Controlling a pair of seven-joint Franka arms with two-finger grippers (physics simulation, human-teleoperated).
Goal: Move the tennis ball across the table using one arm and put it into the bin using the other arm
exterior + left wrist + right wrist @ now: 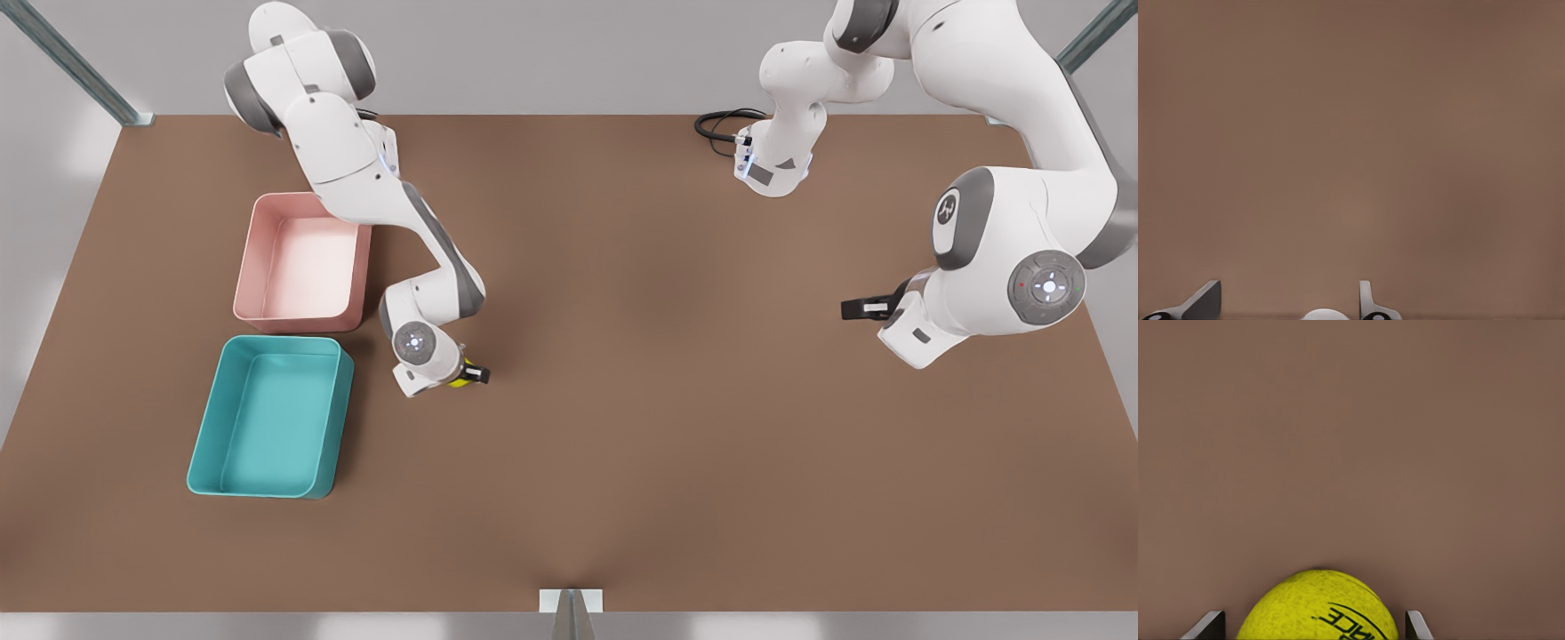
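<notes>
The yellow-green tennis ball lies on the brown table just to the right of the teal bin, as the front view has it. My right gripper is down over it, open. Its fingers stand on either side of the ball with a narrow gap at each. My left gripper hangs open with nothing in it over bare table at the front view's right, where that arm waits.
A pink bin stands behind the teal one at the front view's left, partly under the right arm. A black cable lies at the table's far edge by the left arm's base. Metal frame posts stand at the corners.
</notes>
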